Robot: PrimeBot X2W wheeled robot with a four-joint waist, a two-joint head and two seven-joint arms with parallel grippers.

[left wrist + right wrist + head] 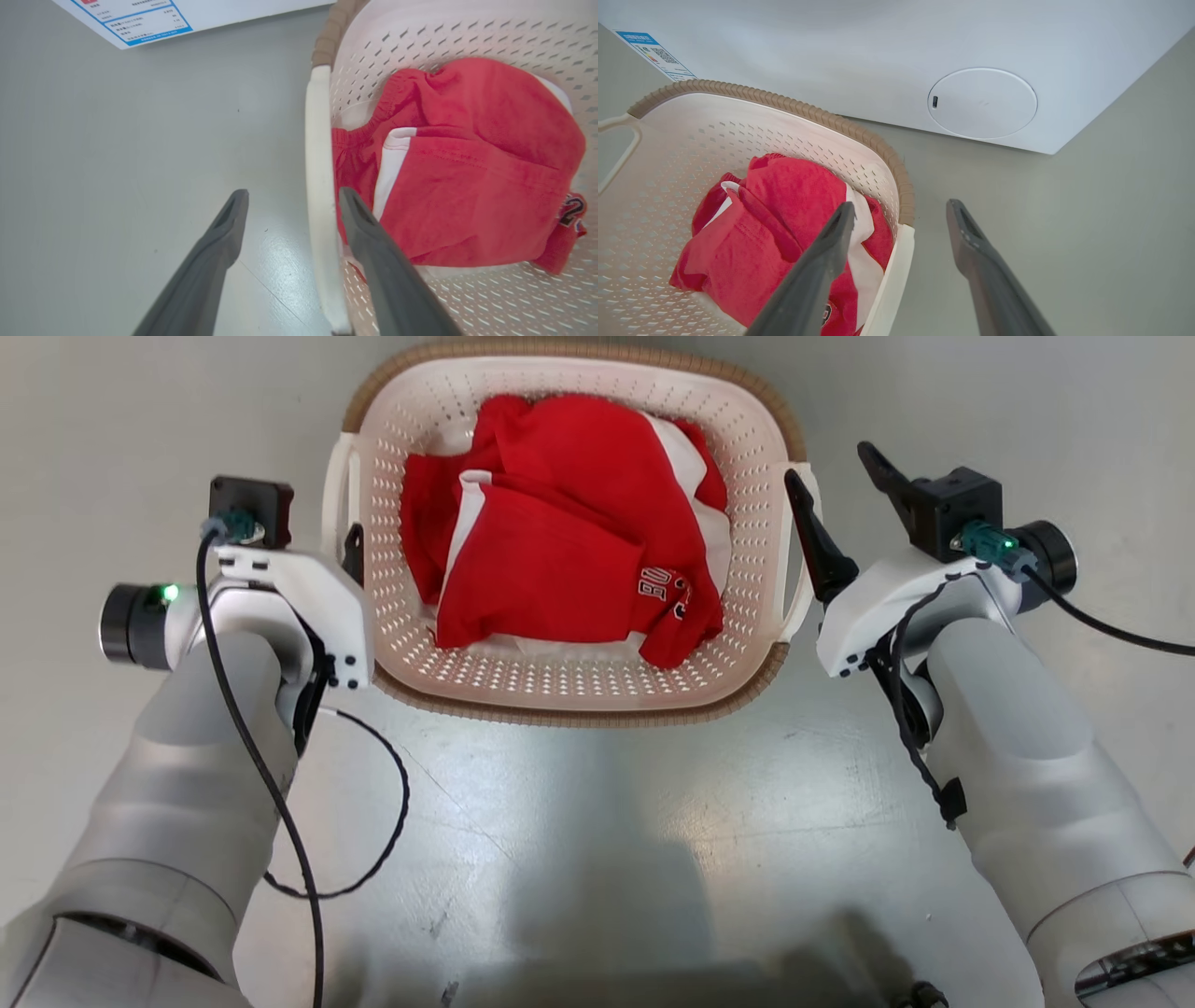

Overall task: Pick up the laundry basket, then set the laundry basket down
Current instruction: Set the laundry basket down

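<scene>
Head view: left claw (293, 193) and right claw (831, 467) stand open, each astride a handle (320, 163) of the basket (579, 681). We judge a balanced lift pending.

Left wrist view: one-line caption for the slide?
Open left gripper straddles the white handle of the basket; red clothes inside.

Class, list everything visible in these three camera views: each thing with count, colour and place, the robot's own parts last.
Cream-white perforated plastic laundry basket, brown woven-look rim: one, cream, on the floor.
Crumpled clothes: one heap, red and white, in the basket.
Boxy appliance with round cover: one, white, beyond the basket.
Paper label: one, blue-edged, on the appliance.
Smooth floor: one, grey, under everything.
Left gripper: one, dark, open, fingers flanking the white left loop handle.
Right gripper: one, dark, open, fingers flanking the white right loop handle.
</scene>
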